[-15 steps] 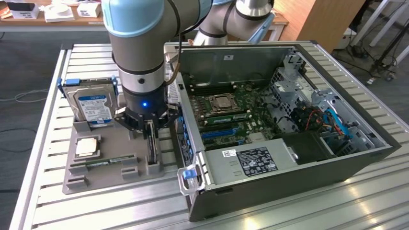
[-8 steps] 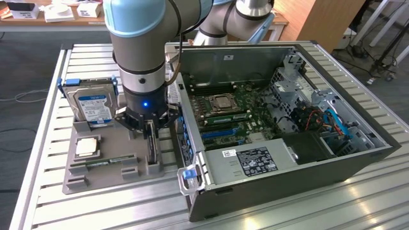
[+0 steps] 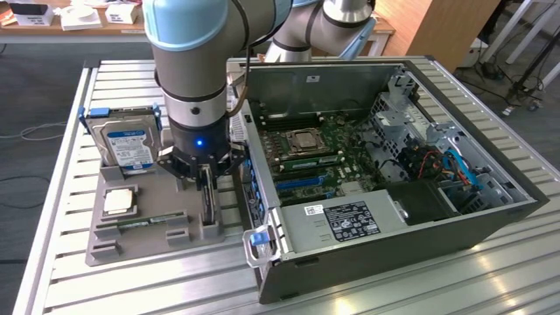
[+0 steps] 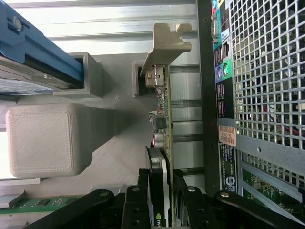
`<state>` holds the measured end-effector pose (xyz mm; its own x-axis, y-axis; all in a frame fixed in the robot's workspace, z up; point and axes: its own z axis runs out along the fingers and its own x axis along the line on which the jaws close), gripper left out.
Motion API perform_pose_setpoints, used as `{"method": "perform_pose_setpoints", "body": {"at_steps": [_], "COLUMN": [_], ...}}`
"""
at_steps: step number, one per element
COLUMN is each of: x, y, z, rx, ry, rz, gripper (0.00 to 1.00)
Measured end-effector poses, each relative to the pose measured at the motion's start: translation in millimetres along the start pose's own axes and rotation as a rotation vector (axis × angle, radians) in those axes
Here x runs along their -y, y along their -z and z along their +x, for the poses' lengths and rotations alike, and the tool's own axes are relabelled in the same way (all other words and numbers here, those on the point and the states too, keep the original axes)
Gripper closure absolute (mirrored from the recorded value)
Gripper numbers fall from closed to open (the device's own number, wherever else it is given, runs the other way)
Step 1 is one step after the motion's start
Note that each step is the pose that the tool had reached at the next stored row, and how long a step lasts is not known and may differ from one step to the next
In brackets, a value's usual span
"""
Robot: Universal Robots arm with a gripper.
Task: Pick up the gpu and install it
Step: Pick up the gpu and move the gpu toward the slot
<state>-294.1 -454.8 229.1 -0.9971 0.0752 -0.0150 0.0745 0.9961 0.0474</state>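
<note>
Lying open on its side on the slatted surface (image 3: 52,249), the computer case (image 3: 394,243) has its ported rear wall facing a gray holder (image 3: 131,248). Just beside that wall the gripper (image 3: 206,187) is clamped on the gpu (image 4: 165,112), its fingers (image 4: 143,195) against both faces. The card stands on edge in the holder's slot, its long axis parallel to the wall and its silver bracket (image 4: 167,43) pointing away from the case's power supply (image 3: 350,222).

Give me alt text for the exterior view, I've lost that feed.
The arm's gripper is down over the gpu, which stands on edge in a gray holder tray beside the open computer case. A hard drive with blue rails stands in the same tray.
</note>
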Motion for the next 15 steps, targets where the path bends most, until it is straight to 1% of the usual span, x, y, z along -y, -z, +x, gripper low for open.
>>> {"method": "perform_pose_setpoints", "body": {"at_steps": [2,5,6,7,15], "x": [0.0,-0.1,-0.1,-0.1,-0.1], "y": [0.0,0.0,0.0,0.0,0.0], "z": [-0.5,-1.3,-1.4,-1.4,-1.5], "rx": [-0.0044,-0.0140,-0.0164,-0.0172,-0.0173], "ry": [0.000,-0.001,-0.001,-0.001,-0.001], "rz": [0.0004,0.0012,0.0014,0.0014,0.0014], "gripper": [0.67,0.67,0.67,0.67,0.67]}}
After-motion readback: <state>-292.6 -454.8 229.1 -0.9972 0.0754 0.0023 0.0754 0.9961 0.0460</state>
